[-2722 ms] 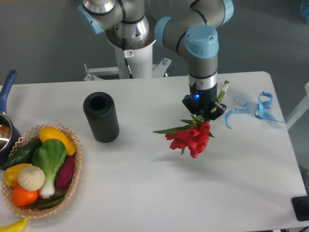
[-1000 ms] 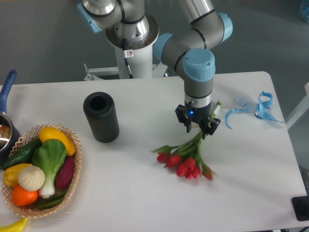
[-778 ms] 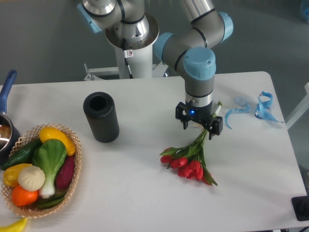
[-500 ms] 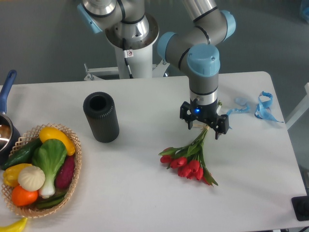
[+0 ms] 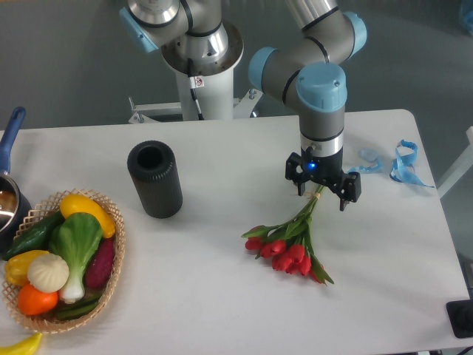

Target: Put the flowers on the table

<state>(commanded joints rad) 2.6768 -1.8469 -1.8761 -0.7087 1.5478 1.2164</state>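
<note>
The flowers [image 5: 290,248], a bunch of red tulips with green stems and leaves, lie flat on the white table [image 5: 222,296], right of centre, blooms toward the front. My gripper [image 5: 323,194] hangs just above the stem ends, its two black fingers spread wide apart and holding nothing. The stem tips run up under the gripper, between the fingers.
A black cylinder [image 5: 154,180] stands upright left of centre. A wicker basket [image 5: 111,259] of vegetables sits at the front left, with a blue-handled pot [image 5: 9,148] behind it. A curly light-blue ribbon [image 5: 392,164] lies at the back right.
The gripper lowered the tulips onto the table, opened and let them go. It has since shifted a little right; the flowers stay put.
</note>
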